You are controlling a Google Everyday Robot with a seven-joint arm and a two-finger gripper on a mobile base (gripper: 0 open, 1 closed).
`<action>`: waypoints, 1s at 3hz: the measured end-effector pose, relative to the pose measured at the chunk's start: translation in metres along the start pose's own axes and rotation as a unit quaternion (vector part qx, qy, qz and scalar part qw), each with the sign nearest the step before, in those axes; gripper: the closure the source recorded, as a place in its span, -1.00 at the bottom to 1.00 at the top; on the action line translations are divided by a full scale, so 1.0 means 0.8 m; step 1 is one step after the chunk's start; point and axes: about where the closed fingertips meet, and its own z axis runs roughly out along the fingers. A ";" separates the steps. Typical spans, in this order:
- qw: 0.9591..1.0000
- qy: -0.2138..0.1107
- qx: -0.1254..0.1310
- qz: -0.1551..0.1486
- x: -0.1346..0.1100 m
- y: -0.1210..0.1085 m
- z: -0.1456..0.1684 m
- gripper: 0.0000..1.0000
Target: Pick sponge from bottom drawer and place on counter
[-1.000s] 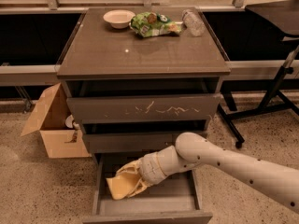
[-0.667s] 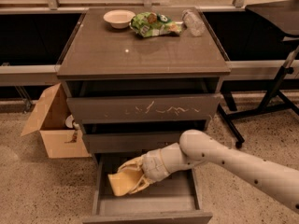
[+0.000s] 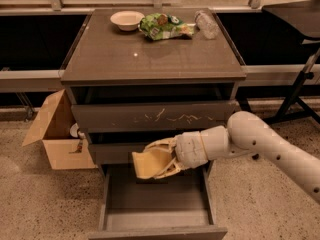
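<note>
Camera view: my one arm reaches in from the right, across the front of the drawer cabinet.
Gripper: my gripper hangs above the pulled-out bottom drawer, level with the middle drawer; its fingers are clamped on the sponge.
Sponge: the sponge is in my grasp, in the air over the drawer's inside, touching neither the drawer floor nor the counter.
Handling: I judge it light, soft and squashy, neither fragile nor slippery. Its free edge sticks out to the left of my fingers and may flop. A pinch across the flat faces near the middle suits it; a hard squeeze would only fold it.
Counts: one sponge, three drawers, one counter. On the counter's far edge stand one bowl, one green snack bag and one clear bottle. One cardboard box sits on the floor at the left.
Next, as I judge it: rise past the scratched drawer and the counter's lip, then set down on the near part of the counter.
</note>
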 end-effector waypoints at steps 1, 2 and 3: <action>0.999 0.038 0.022 -0.005 -0.015 -0.056 -0.049 1.00; 0.999 0.038 0.022 -0.005 -0.015 -0.056 -0.049 1.00; 0.998 0.052 0.032 -0.007 -0.014 -0.112 -0.078 1.00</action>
